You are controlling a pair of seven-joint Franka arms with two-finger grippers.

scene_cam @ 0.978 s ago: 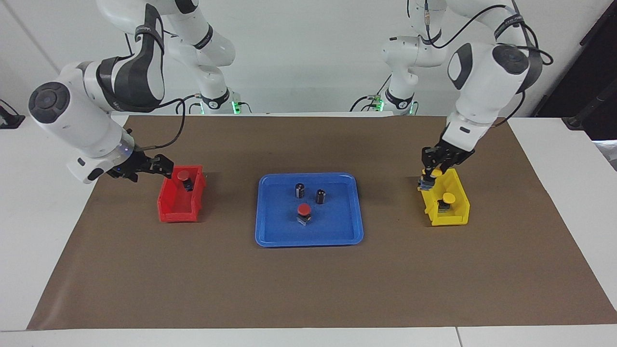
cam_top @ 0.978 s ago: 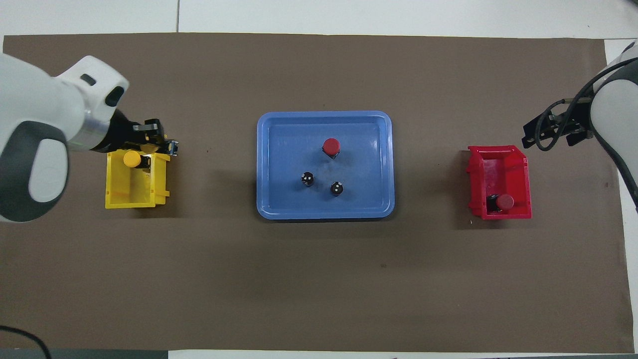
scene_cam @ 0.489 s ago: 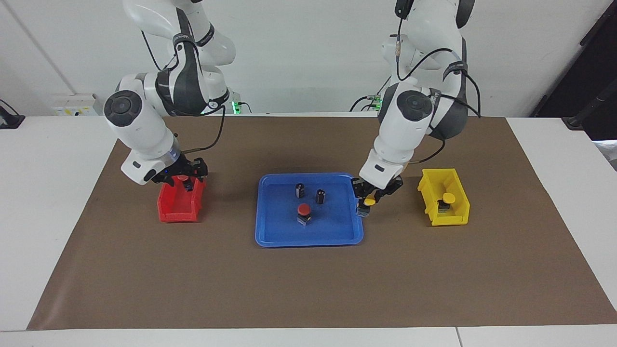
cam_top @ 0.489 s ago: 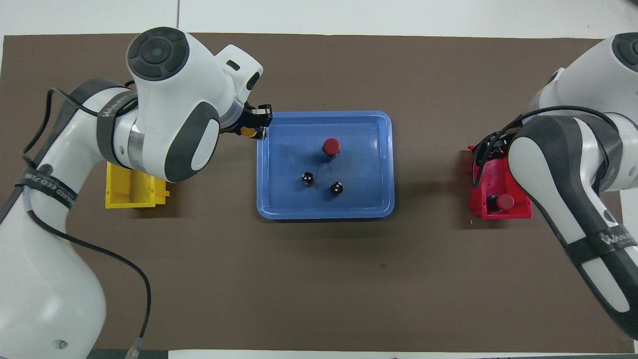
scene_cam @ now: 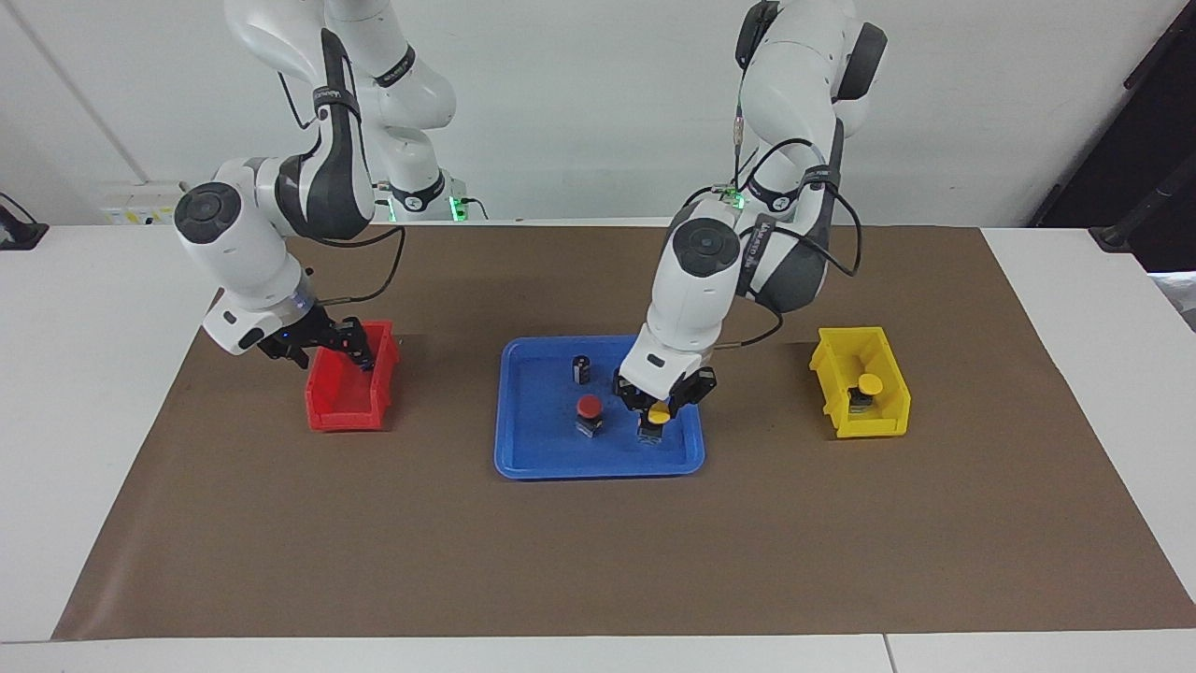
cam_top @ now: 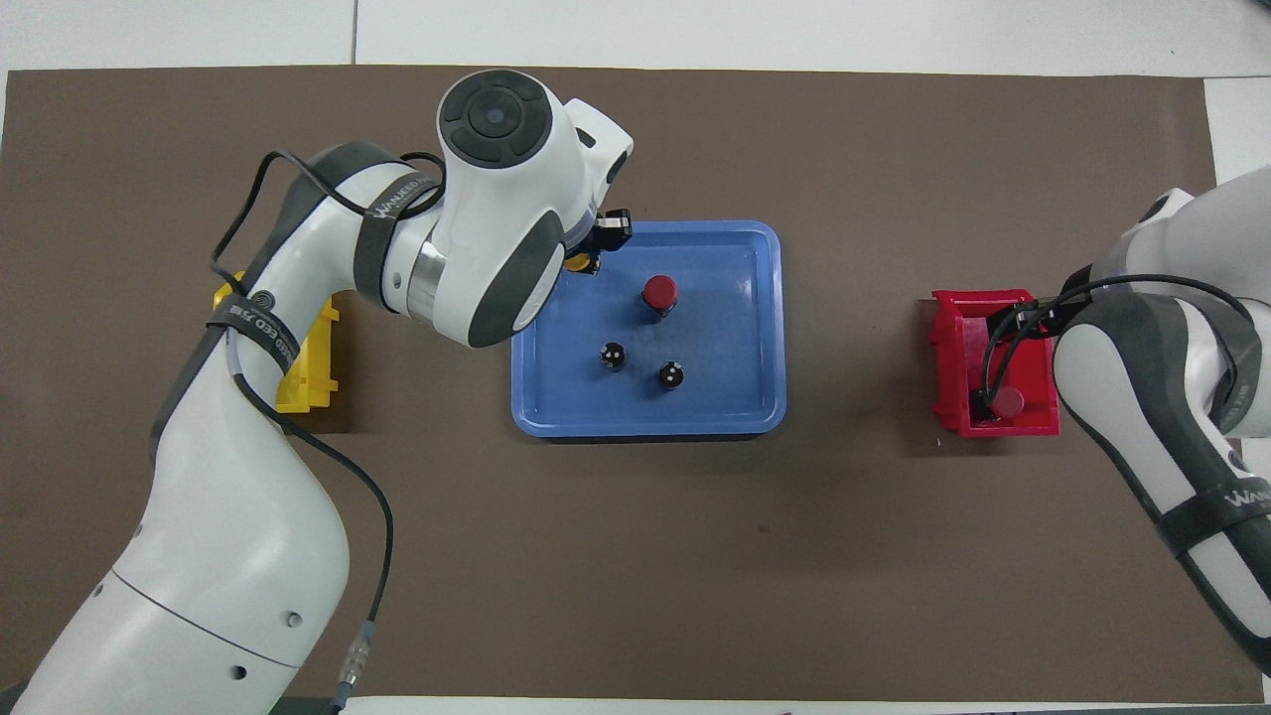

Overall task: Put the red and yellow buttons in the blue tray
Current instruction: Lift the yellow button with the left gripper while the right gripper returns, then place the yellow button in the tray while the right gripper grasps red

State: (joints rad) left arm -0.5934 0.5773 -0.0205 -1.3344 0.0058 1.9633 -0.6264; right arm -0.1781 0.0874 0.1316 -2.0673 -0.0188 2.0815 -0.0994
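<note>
Carried over the blue tray [scene_cam: 523,458]: left pincer's [scene_cam: 660,418] yellow button [scene_cam: 660,408].

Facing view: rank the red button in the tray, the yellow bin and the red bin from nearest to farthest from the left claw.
1. Red button, in the blue tray, beside the left claw.
2. Yellow bin, at the left arm's end.
3. Red bin, at the right arm's end.

Two red buttons show, one in the blue tray [scene_cam: 523,458] at [scene_cam: 589,406] and one in the red bin [scene_cam: 327,411] at [cam_top: 1008,401], two yellow buttons at [scene_cam: 661,411] and [scene_cam: 869,383], two dark capless cylinders at [cam_top: 614,355] and [cam_top: 672,374], one yellow bin [scene_cam: 878,425].
</note>
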